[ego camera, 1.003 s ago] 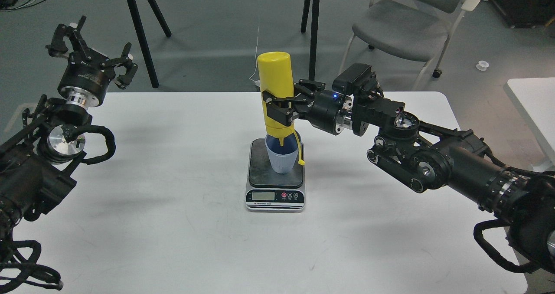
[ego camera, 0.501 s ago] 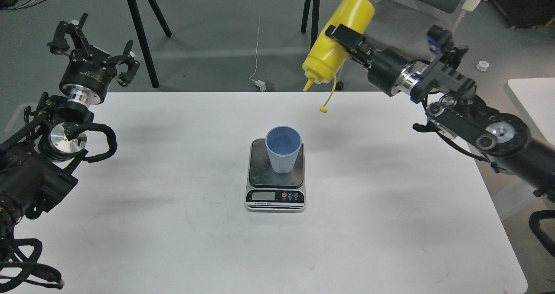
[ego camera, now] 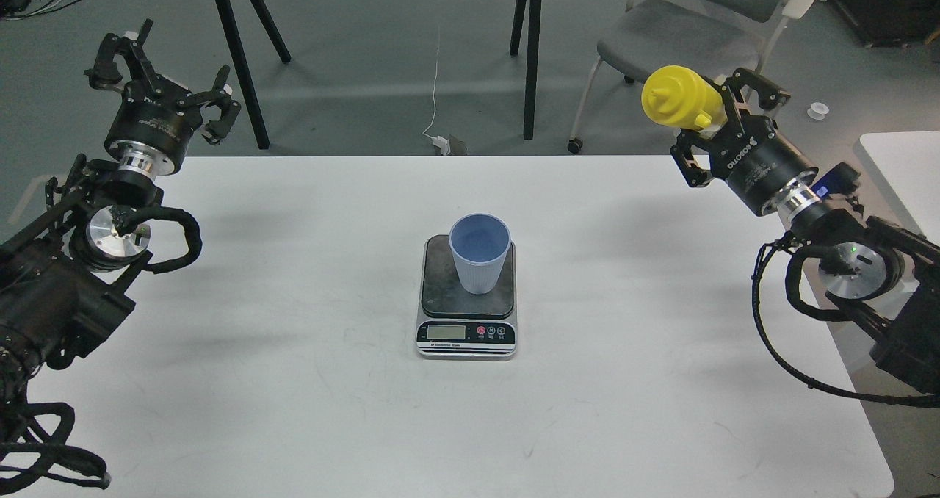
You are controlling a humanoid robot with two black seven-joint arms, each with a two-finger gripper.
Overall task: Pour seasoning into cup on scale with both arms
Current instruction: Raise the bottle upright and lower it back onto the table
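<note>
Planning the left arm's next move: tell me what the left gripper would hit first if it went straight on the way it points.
Nothing on the table: the left gripper points up and away, past the far edge. Beyond it stands a black stand leg, though depth is unclear.

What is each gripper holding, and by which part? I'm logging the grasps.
The right gripper holds the yellow squeeze bottle by its body, nozzle toward the camera. The left gripper is open and holds nothing.

Bright yellow bottle (ego camera: 679, 100), pale blue ribbed cup (ego camera: 479, 253), dark mottled grey scale (ego camera: 467, 300) with silver and black front, plain white table (ego camera: 294, 380).
</note>
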